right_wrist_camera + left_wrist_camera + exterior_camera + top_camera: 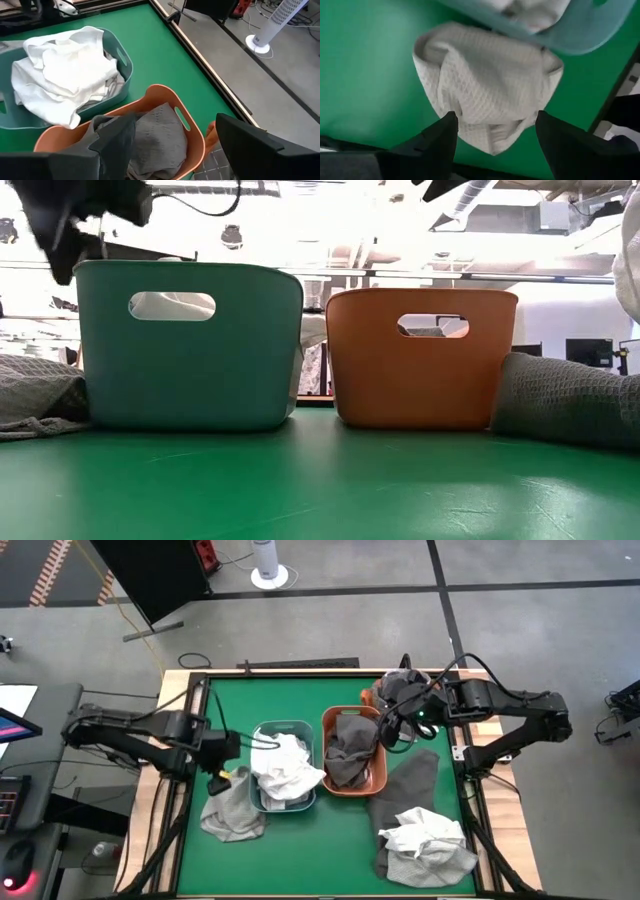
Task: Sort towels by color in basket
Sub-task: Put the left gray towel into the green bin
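- The green tabletop (340, 840) carries 2 baskets side by side at its middle, with towels in them and around them.
- A dark grey towel (405, 795) lies spread on the tabletop just right of the orange basket, and a crumpled white towel (425, 840) sits on its near end.
- The teal basket (262, 732) holds a heap of white towels (285, 768) that spills over its rim.
- The orange basket (330, 720), a small gap from the teal one, holds grey towels (350, 750).
- A light grey towel (232, 810) lies bunched on the tabletop against the teal basket's near left corner.
- More cloths, grey and rust-orange (395, 688), are piled at the far edge under the right arm.
- The left tool (492, 132) hovers over the light grey towel, its fingers apart and holding nothing.
- The right tool (172, 132) hangs above the orange basket's far end, its fingers spread wide and not gripping anything.
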Controlling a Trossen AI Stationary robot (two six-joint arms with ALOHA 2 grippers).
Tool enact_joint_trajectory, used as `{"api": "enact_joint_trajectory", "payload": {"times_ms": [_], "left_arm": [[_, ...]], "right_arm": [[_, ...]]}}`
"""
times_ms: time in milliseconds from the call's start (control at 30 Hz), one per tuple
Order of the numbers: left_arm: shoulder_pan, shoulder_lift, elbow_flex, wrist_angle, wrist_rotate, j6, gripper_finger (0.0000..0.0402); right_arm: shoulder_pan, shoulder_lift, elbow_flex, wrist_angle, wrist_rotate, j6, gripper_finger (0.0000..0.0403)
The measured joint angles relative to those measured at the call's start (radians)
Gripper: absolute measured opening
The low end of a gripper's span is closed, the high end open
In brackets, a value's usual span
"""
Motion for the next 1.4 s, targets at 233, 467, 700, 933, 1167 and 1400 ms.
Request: {"api": "enact_joint_trajectory", "payload": {"times_ms": [233,467,700,933,1167,1400], "left_arm": [[-0.107,-0.007,-0.171,0.145,-0.056,-0.056,0.0256],[-0.174,-0.007,-0.281,0.307,-0.145,-0.093,0.0256],[-0.204,-0.007,-0.367,0.408,-0.162,-0.11,0.0255],[-0.228,-0.007,-0.401,0.443,-0.221,-0.069,0.0181],[-0.228,-0.019,-0.401,0.464,-0.165,-0.109,0.0013],[-0.226,-0.135,-0.338,0.477,-0.028,-0.137,0.0003]], "right_arm": [[-0.013,0.0,0.0,-0.001,0.0,-0.014,0.0306],[-0.012,0.0,0.0,-0.001,0.0,-0.015,0.0306],[-0.012,0.0,0.0,-0.001,0.0,-0.017,0.0306],[-0.012,0.0,0.0,-0.001,0.0,-0.028,0.0306],[-0.012,0.0,0.0,-0.001,0.0,-0.033,0.0306],[-0.021,0.0,0.0,-0.001,0.0,-0.044,0.0306]]}}
